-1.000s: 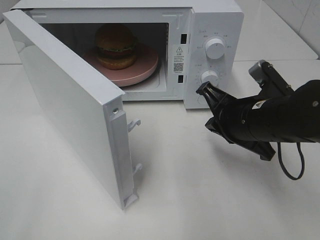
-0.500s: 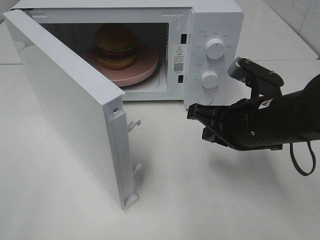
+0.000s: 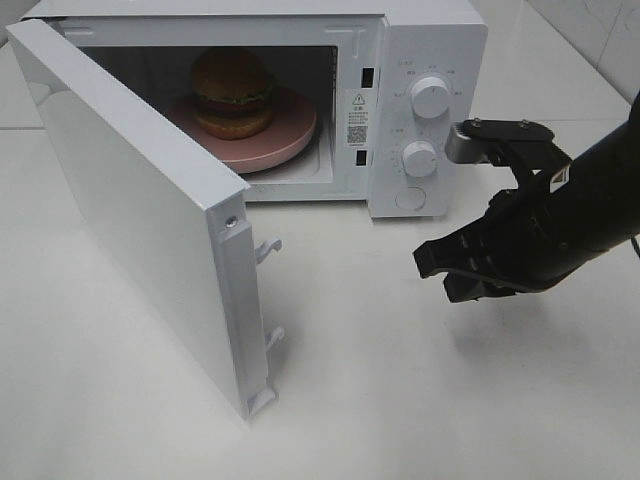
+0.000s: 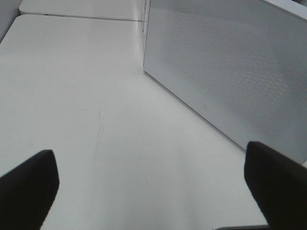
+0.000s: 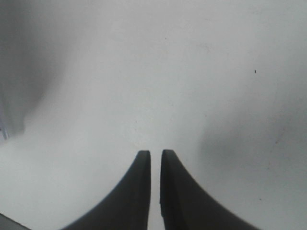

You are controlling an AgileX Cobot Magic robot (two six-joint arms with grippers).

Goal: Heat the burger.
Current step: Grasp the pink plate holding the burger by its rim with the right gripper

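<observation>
The burger [image 3: 232, 92] stands on a round pink plate [image 3: 290, 135] inside the white microwave [image 3: 430, 40], whose door [image 3: 130, 200] hangs wide open to the left. My right gripper [image 3: 432, 268] hovers over the table in front of the control panel, below and to the right of the lower knob [image 3: 420, 158], touching nothing. In the right wrist view its fingers [image 5: 141, 191] stand almost together, empty, over bare table. The left gripper [image 4: 153, 187] is wide open and empty, low over the table beside a dotted white microwave panel [image 4: 230, 72]; it is out of the high view.
The upper knob [image 3: 430, 97] and a round button [image 3: 408, 199] sit on the control panel. The door's latch hooks [image 3: 268, 248] jut from its free edge. White table [image 3: 400, 400] stretches in front of the microwave.
My right gripper has pulled back from the lower knob, swung out over the table and now sits further right, tipped down. Burger, plate and door have not moved.
</observation>
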